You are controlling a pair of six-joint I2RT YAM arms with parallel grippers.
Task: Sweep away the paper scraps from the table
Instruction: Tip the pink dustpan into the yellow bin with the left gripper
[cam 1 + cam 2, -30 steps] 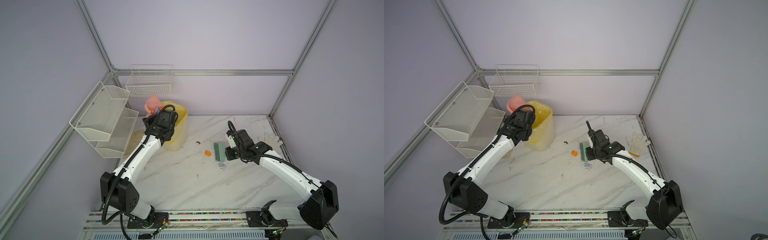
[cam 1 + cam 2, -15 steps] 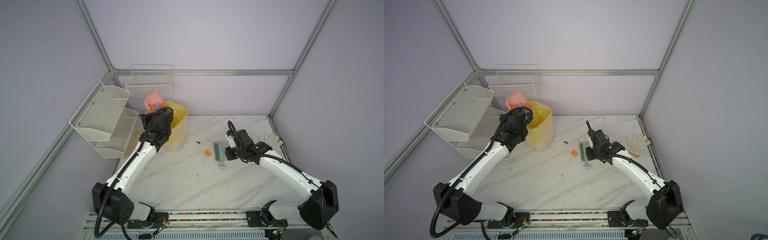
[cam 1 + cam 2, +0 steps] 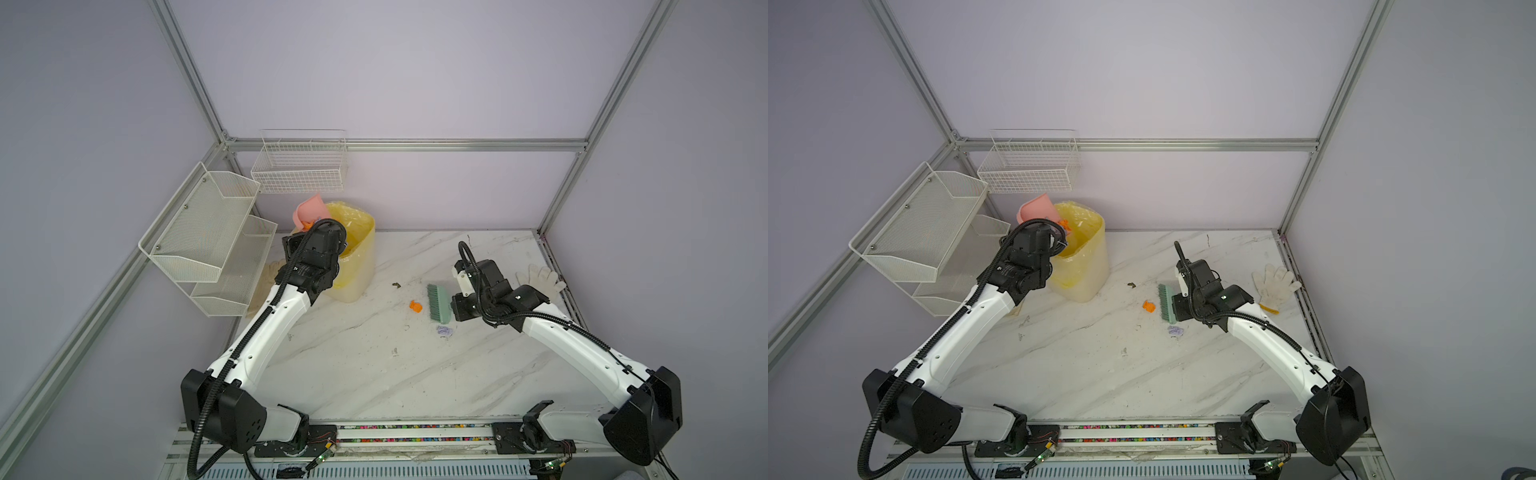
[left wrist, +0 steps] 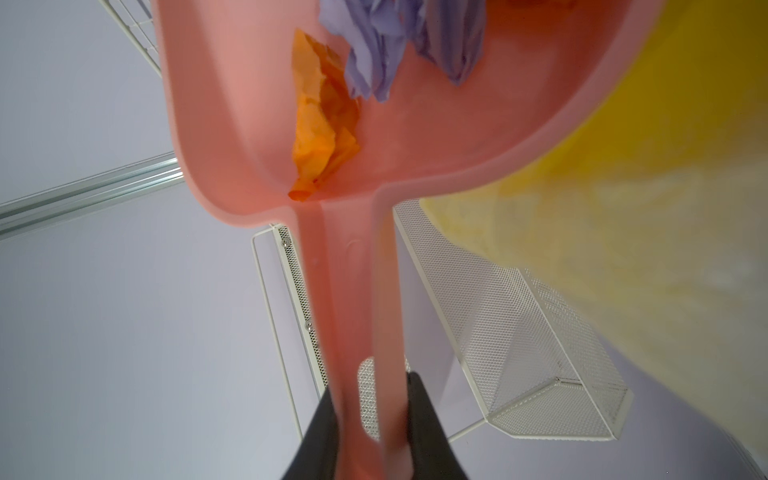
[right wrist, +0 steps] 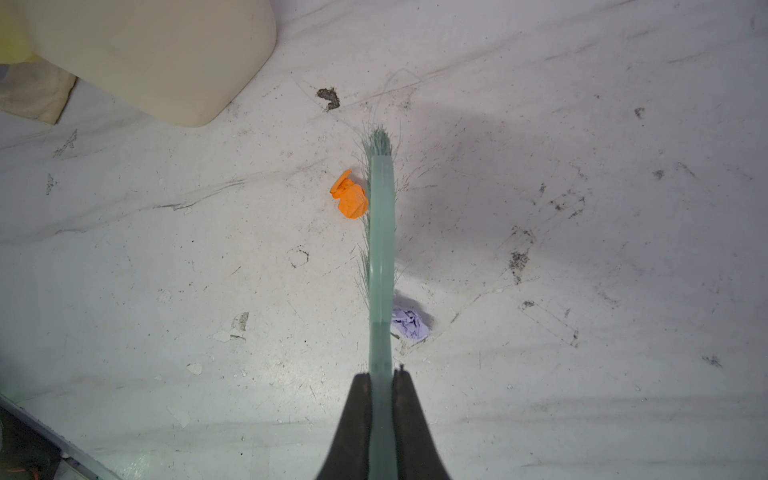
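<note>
Right wrist view: paper scraps [image 5: 350, 195] lie on the table [image 5: 166, 270], orange against the brush [image 5: 381, 232], purple on its other side. Brush clamped in shut right pincer [image 5: 381, 376]. Loaded dustpan [image 4: 249, 104] gripped by left pincer [image 4: 370, 386] at the bin [image 3: 357, 257] rim. Emptying judged underway; next, dustpan needed by the brush.

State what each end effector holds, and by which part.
Left end effector: pink dustpan, by the end of its handle. Right end effector: green brush, by its handle.

Left arm [image 3: 266, 332], right arm [image 3: 582, 353]: white shells w/ black joint housings, small screw dots noted. Corrugated black cable [image 3: 297, 253] routed along left; thinner cable [image 3: 459, 251] on right. Right gripper [image 5: 381, 374] fingers [image 5: 357, 415] black, tapered.
</note>
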